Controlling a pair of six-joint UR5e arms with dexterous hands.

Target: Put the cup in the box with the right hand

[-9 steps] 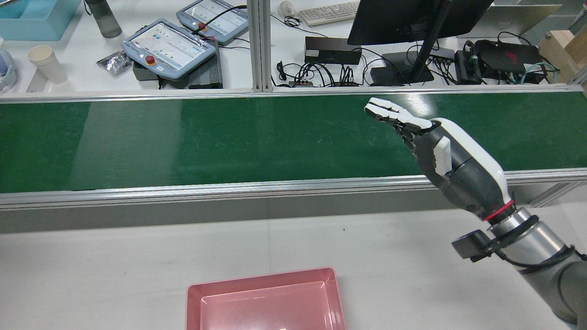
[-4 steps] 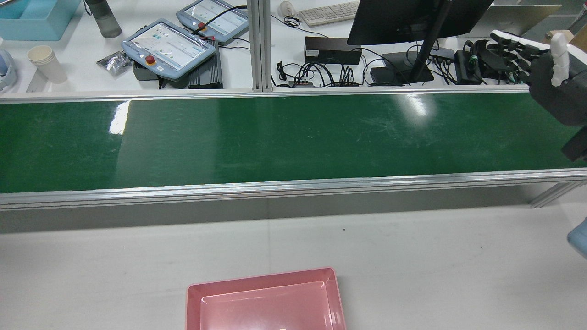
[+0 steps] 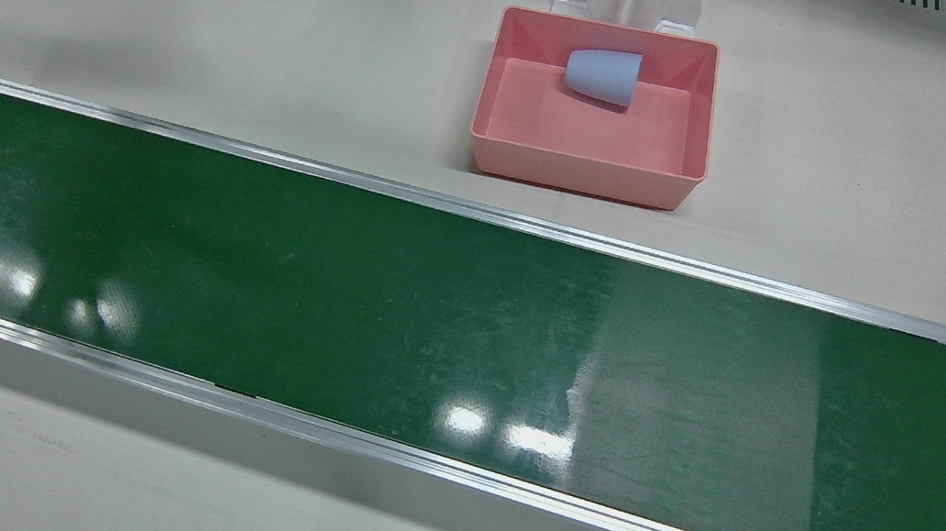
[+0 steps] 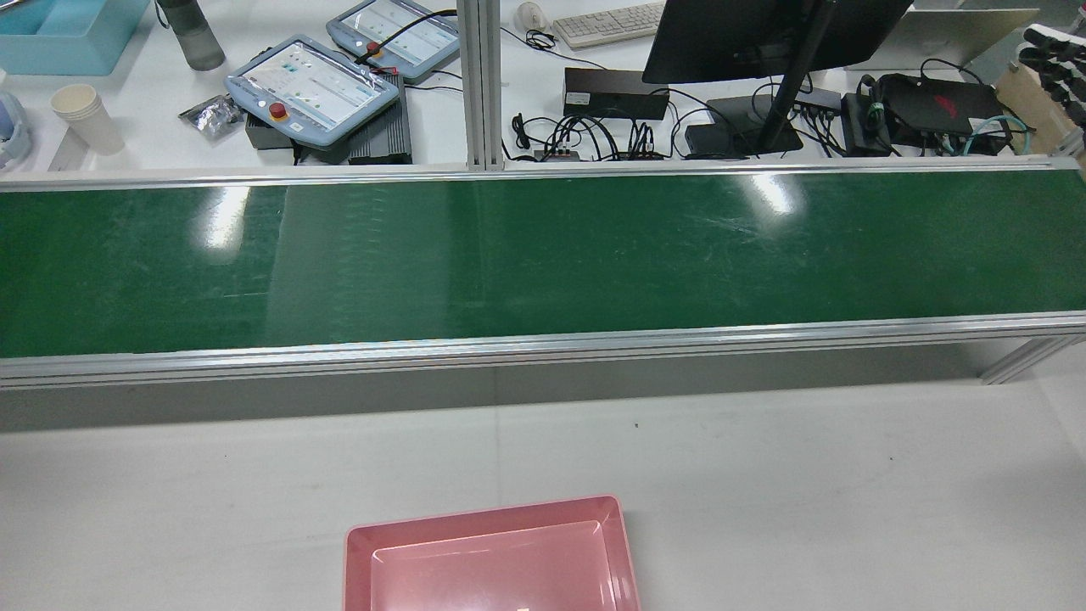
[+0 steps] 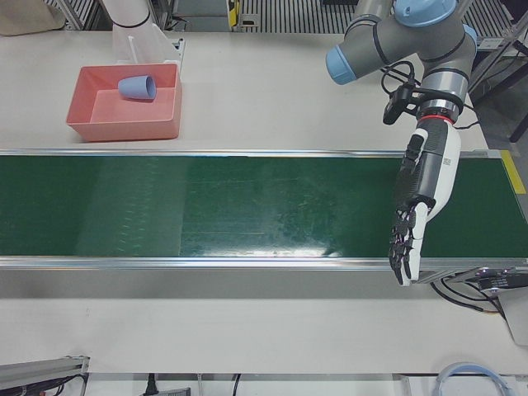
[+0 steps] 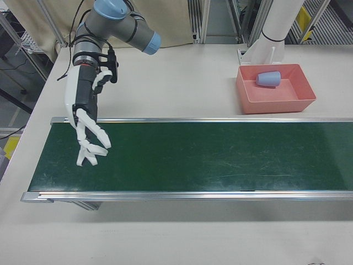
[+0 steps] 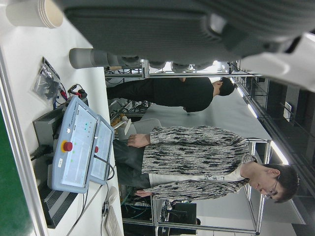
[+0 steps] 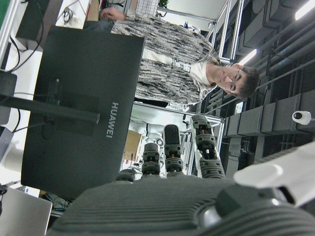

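A light blue cup lies on its side inside the pink box, near the wall closest to the pedestals. It also shows in the left-front view and the right-front view. My right hand is open and empty, fingers apart and pointing down, above the far end of the green belt, far from the box. Only its fingertips show at the rear view's right edge. My left hand is open and empty, fingers straight down over the belt's other end.
The green conveyor belt runs across the table between me and the operators' desk. Behind it stand a monitor, two teach pendants, stacked paper cups and cables. People stand beyond the desk.
My right hand has swung from above the belt's right part to the right and away, and is now almost out of the rear view. The box has not moved.
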